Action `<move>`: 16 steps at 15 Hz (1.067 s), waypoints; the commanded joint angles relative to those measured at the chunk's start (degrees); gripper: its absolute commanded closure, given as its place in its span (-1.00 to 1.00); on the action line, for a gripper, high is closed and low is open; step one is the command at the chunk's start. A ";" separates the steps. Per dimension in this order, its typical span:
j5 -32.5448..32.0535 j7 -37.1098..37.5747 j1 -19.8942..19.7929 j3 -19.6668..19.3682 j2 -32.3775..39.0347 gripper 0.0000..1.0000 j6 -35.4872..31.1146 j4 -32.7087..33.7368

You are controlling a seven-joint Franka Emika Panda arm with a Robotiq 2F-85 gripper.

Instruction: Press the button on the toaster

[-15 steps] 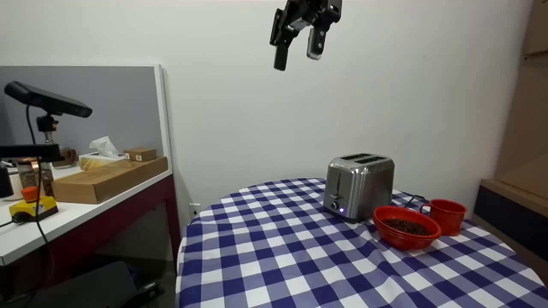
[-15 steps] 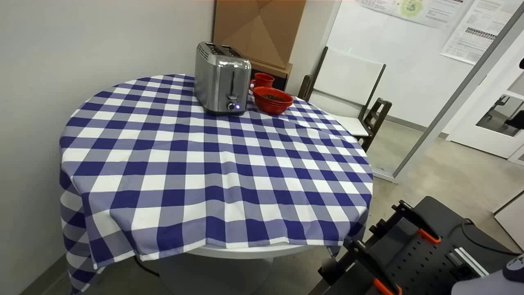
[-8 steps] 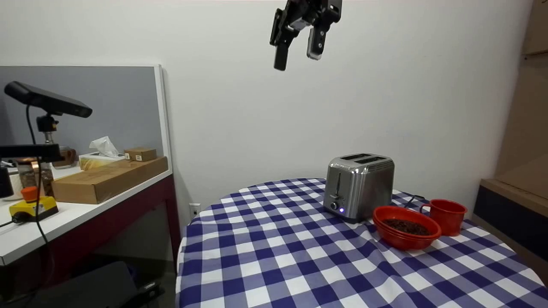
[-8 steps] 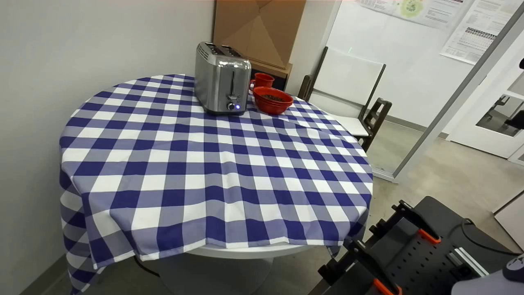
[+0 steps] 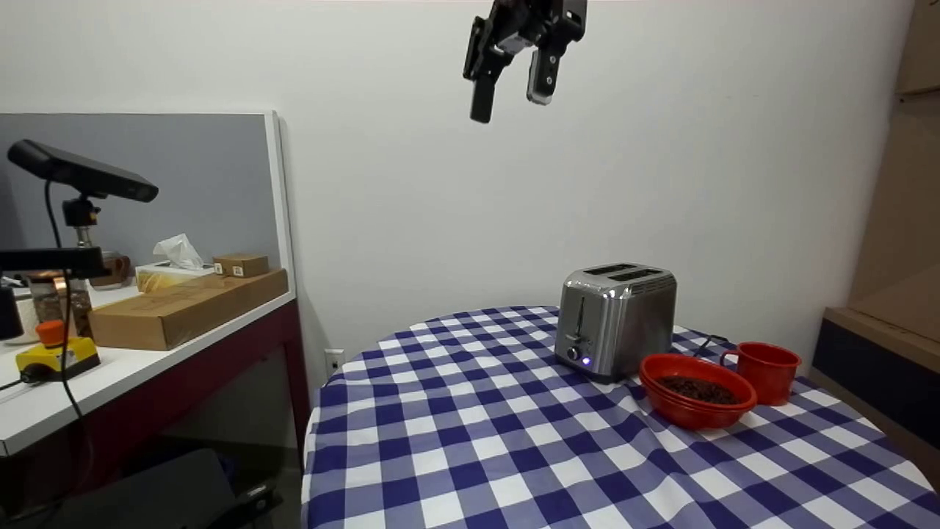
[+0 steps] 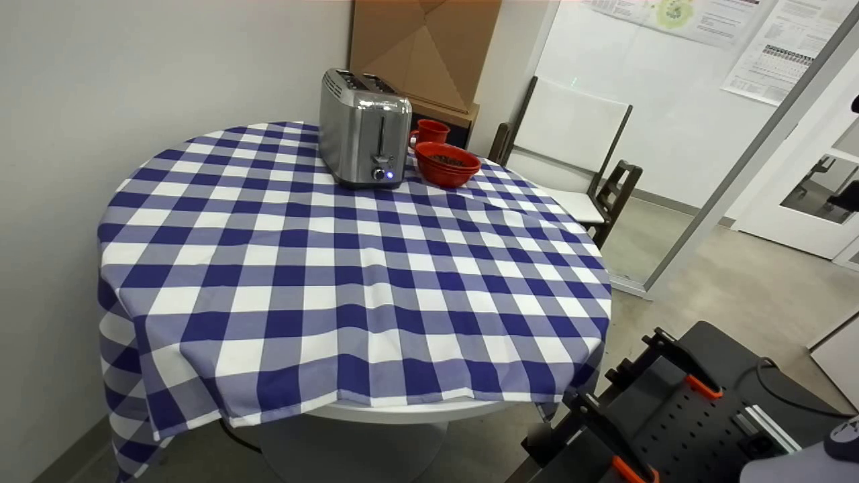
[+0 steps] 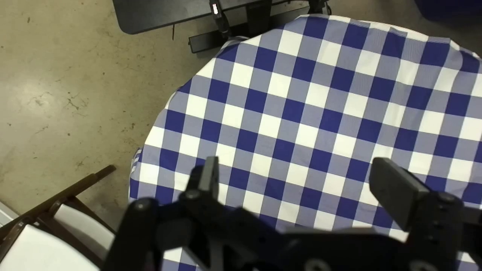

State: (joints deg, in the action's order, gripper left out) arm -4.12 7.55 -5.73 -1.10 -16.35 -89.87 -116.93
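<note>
Round table [image 6: 402,415]: draped in a blue-and-white checked tablecloth [image 6: 349,268].
Two-slot toaster [image 6: 339,134]: stands upright on the tablecloth, toward the table's far edge in an exterior view; long axis follows the slots [image 5: 636,274], running back from the narrow control face [image 6: 366,144].
Gripper [image 5: 512,105]: fingers [image 5: 482,100] spread wide, nothing between them, tips pointing down; hangs high over the tablecloth.
Gripper-to-toaster bearing: down and to the right in an exterior view, well apart; depth offset cannot be told. The toaster lies outside the wrist view.
Stacked red bowls [image 5: 694,414]: just beside the toaster; contact cannot be told.
Red mug [image 5: 769,373]: near the bowls.
Lever [image 5: 575,339]: on the control face, apparently at the low end of its track.
Control knob [image 5: 573,353]: low on the same face.
Blue-lit spot [image 5: 586,361]: just beside the knob; judged to be the target button, too small to confirm. Judged approach: descend, then push along the long axis from the control-face end.
</note>
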 commanded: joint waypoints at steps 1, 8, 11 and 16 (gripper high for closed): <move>-1.10 0.52 0.66 -0.26 0.85 -1.00 -4.94 -1.05; -6.87 0.82 1.27 0.49 10.80 -1.00 -20.57 -1.20; -5.71 -0.77 2.24 0.42 18.00 -1.00 -25.13 1.14; -7.35 0.01 4.07 0.16 30.09 -1.00 -34.14 5.03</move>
State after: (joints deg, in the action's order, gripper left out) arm -9.60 7.40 -2.74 -0.47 6.84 -120.43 -116.18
